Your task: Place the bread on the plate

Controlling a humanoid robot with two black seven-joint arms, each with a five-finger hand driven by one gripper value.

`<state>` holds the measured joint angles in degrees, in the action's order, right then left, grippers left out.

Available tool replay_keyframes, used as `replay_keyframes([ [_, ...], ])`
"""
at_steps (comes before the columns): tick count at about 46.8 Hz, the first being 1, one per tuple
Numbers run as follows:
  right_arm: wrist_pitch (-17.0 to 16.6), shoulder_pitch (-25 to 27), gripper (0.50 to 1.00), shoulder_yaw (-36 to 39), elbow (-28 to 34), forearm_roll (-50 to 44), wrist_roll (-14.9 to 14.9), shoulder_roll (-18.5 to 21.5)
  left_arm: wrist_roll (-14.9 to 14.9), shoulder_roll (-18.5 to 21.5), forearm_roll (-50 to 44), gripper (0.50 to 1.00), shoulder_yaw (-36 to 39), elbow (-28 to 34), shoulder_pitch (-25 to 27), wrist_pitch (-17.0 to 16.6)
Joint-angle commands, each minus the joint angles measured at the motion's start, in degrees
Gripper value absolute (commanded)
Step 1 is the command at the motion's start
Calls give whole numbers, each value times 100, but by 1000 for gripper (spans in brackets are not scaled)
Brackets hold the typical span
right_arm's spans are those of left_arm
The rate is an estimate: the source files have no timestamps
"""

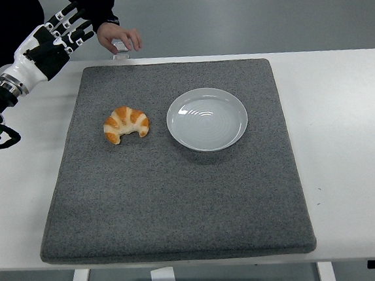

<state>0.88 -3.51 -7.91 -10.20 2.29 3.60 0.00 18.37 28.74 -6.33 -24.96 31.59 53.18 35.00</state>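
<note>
Grey mat (173, 201), bread (126, 123) beside white plate (207, 119), left hand (57, 37) spread, holding nothing

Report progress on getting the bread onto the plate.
Nothing is done yet: the croissant lies on the grey mat, left of the empty white plate and apart from it. In hand: the left hand hovers open at the mat's far left corner, holding nothing. Left: reach, grasp, carry, place.
</note>
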Motion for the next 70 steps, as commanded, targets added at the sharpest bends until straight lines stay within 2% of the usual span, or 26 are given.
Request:
replay_keyframes([
  [1, 0, 0, 930, 0, 0, 0, 0, 0, 9, 0, 0, 990, 0, 5, 0, 0],
  [56, 0, 0, 930, 0, 0, 0, 0, 0, -9, 62, 70, 990, 71, 40, 70, 0],
  [65, -9, 0, 930, 0, 0, 0, 0, 0, -44, 281, 88, 988, 106, 452, 87, 0],
  [70, -9, 0, 930, 0, 0, 0, 0, 0, -61, 580, 88, 988, 123, 927, 157, -256],
])
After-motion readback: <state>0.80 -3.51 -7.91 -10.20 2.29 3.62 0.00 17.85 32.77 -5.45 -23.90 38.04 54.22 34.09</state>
